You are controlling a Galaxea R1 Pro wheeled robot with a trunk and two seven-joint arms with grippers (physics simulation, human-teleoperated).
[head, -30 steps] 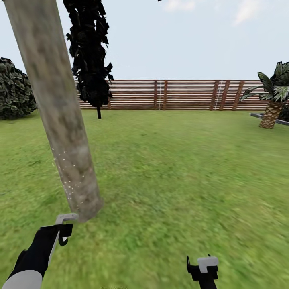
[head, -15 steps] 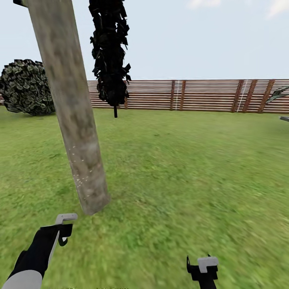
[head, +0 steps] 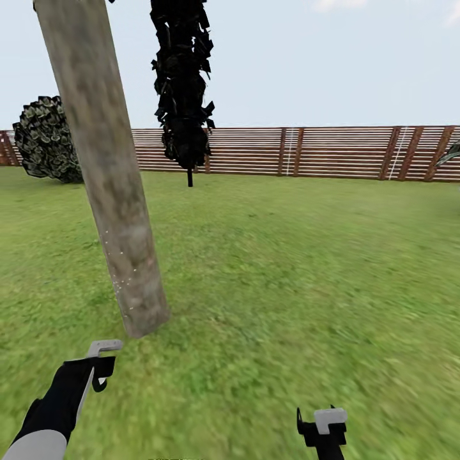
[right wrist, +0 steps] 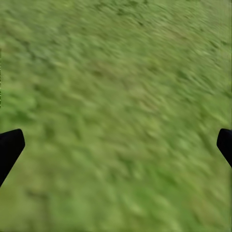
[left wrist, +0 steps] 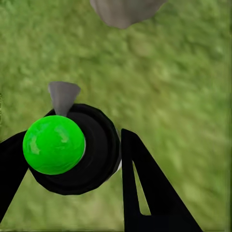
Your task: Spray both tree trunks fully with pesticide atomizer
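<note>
green grass (head: 306, 268) covers the whole ground of the garden, running back to a reddish-brown slat fence (head: 332, 151) under a pale sky. at the far left of the head view a rounded dark shrub (head: 48, 140) sits by the fence. next comes the tree trunk (head: 105, 172), a thick grey-brown mottled column that leans across the view, its base planted in the grass just ahead of the left arm. tiny white specks of pesticide (head: 121, 281) dot the lower part of the trunk's bark. just beside it, further back, hangs a dark narrow cypress-like tree (head: 183, 83) with a thin stem near the fence.

low at the left, the left gripper (head: 101, 365) holds the pesticide atomizer (left wrist: 72, 147): in the left wrist view its black fingers (left wrist: 145, 188) are pinched on either side of a round black body topped by a bright green ball, with a grey nozzle pointing toward the trunk base (left wrist: 125, 10) seen over the grass. in the head view a grey piece of the arm itself pokes out above the black hand, close to the trunk's foot.

low at the right, the right gripper (head: 324, 427) hovers over bare grass; in the right wrist view its two black fingertips (right wrist: 9, 147) stand spread wide apart with nothing between them but lawn.
</note>
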